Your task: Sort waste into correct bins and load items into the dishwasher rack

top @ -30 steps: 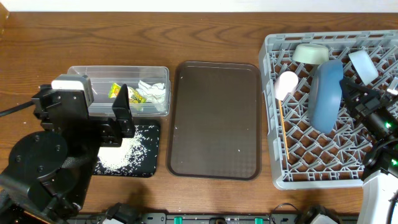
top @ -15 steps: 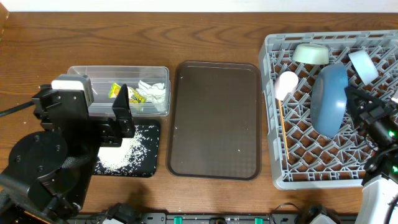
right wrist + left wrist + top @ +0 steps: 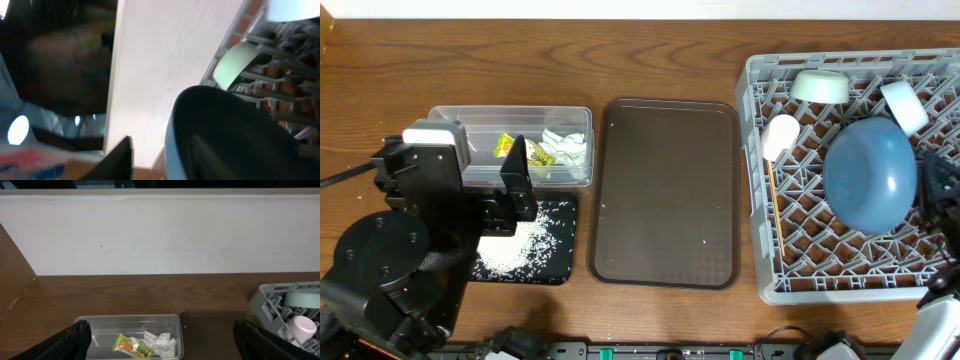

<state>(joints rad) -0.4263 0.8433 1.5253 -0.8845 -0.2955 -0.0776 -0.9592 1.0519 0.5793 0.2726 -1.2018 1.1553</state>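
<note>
Wooden table (image 3: 520, 60) fills the overhead view; a white wall borders it at 12 o'clock.

1. Dishwasher rack (image 3: 760, 250): light-grey lattice crate at 3 o'clock on the table.
2. Left gripper (image 3: 162, 330): hovers at 8 o'clock over the two bins. Its jaws stand wide apart with nothing between them.
3. Brown serving tray (image 3: 665, 190): at table centre, between the bins and the rack.
4. Dark blue plate (image 3: 870, 185): inside the rack, near its middle, underside toward the overhead camera.
5. Right gripper (image 3: 938, 185): at the plate's 3 o'clock edge. The wrist view is blurred and shows one finger beside the plate rim. Its jaws are partly open; any grip on the plate cannot be told.
6. Clear plastic tub (image 3: 510, 112): at 9 o'clock from the serving tray.
7. Black tray (image 3: 555, 272): just beside the tub at its 6 o'clock side.
8. Mint-green bowl (image 3: 820, 86): in the rack at 12 o'clock, tilted on edge.
9. Pale blue-white bowl (image 3: 903, 105): in the rack at 1 o'clock from the plate.
10. Pink cup (image 3: 780, 135): in the rack at 10 o'clock from the plate.
11. Chopsticks (image 3: 774, 200): in the rack, at 6 o'clock from the cup.
12. White napkin (image 3: 565, 148): in the tub, 3 o'clock end.
13. Snack wrapper (image 3: 506, 146): in the tub, at 9 o'clock from the napkin.
14. Rice grains (image 3: 515, 250): piled on the black tray.
</note>
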